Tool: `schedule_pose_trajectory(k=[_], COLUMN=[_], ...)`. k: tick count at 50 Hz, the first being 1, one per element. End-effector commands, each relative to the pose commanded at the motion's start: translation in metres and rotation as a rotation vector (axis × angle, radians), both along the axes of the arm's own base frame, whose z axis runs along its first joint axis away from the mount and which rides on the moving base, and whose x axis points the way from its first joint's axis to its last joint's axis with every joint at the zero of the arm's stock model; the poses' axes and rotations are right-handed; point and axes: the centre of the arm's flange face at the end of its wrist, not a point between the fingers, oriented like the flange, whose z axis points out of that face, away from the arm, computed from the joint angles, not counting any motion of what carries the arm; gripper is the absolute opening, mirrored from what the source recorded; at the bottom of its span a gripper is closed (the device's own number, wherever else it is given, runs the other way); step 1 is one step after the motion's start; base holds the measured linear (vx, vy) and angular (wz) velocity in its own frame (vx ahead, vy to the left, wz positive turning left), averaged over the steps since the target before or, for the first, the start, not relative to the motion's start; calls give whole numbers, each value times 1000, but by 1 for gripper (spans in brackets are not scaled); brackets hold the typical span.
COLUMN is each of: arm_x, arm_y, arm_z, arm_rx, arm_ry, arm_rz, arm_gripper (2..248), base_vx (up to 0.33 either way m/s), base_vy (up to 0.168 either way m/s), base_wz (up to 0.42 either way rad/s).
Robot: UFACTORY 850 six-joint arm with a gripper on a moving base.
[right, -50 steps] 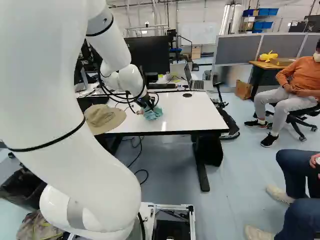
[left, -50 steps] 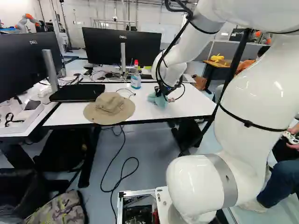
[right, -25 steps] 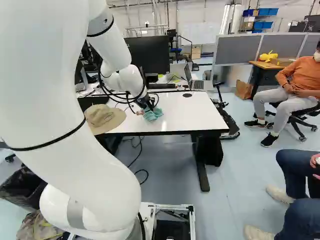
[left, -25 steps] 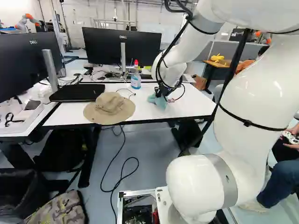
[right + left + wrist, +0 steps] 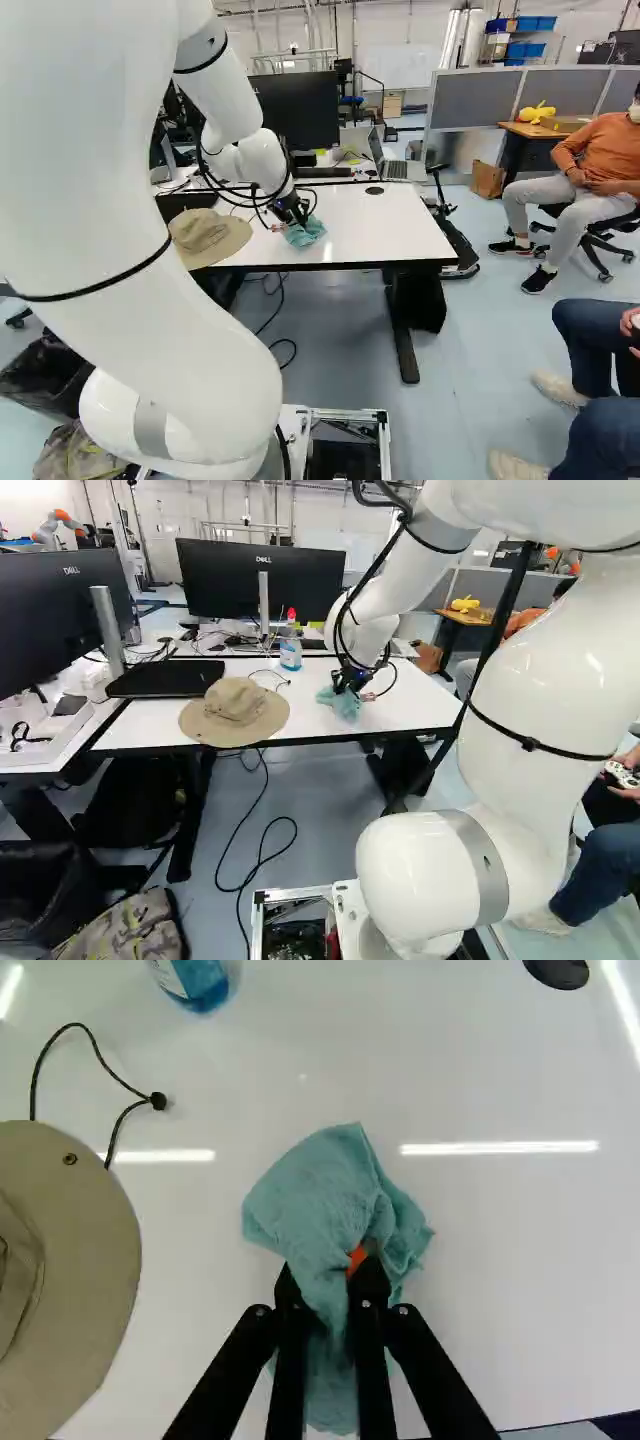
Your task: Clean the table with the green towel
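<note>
The green towel (image 5: 325,1195) sits bunched on the white table (image 5: 520,1260), pinched in the jaws of the gripper (image 5: 330,1278). I'd press lightly, fingertips off the surface, and sweep overlapping strokes, well clear of that hat (image 5: 90,1290).

Between the jaws, the towel (image 5: 325,1195) is showing rough, matt cloth; under them, the smooth, glossy desk (image 5: 520,1260) is gleaming; beside them, matt cloth is covering the hat (image 5: 90,1250).

The white table (image 5: 420,708) bears a tan hat (image 5: 235,702), flat black slab (image 5: 165,678), spray bottle (image 5: 291,653) and green towel (image 5: 320,1185).
</note>
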Motion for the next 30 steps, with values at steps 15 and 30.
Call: schedule_pose_trajectory(k=[15, 30], arm_x=[-4, -5], arm_y=[0, 0], arm_z=[-2, -3], arm_rx=[0, 0], arm_ry=[51, 59], arm_rz=[0, 0], arm_gripper=[49, 49], base_vx=[0, 0], base_vy=[0, 0], base_wz=[0, 0])
